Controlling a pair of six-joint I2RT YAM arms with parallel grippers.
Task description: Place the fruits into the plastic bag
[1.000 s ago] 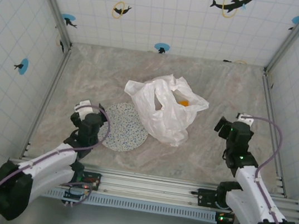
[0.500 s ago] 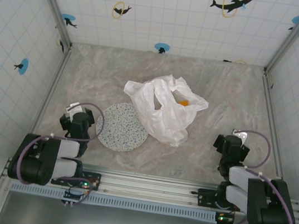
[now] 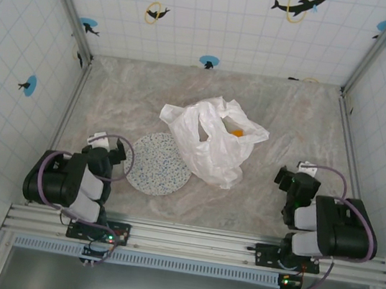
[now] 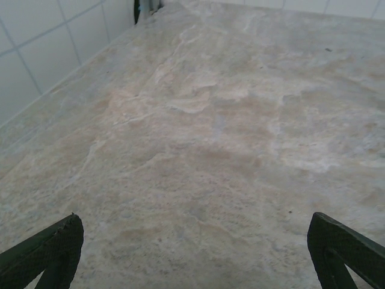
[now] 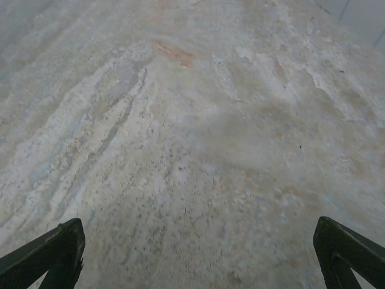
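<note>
The white wrinkly plastic bag (image 3: 211,147) lies mid-table with its mouth facing the back right. One orange fruit (image 3: 237,131) shows inside the mouth; the rest of the bag's inside is hidden by its folds. My left gripper (image 3: 107,150) sits near the front left, beside the plate. It is open, with its dark fingertips (image 4: 57,244) far apart over bare table and the left gripper (image 4: 195,247) holding nothing. My right gripper (image 3: 292,182) rests at the front right, well clear of the bag. The right gripper (image 5: 198,250) is open and empty.
A round speckled plate (image 3: 158,164) lies bare just left of the bag, close to my left gripper. Tiled walls enclose the marbled table (image 3: 135,92) on three sides. Both arms are folded back over their bases at the near rail (image 3: 186,239).
Both arms have folded back from a stretched pose onto their bases. The grippers drew slightly toward the near edge and stayed open. The bag, fruit and plate have not moved.
</note>
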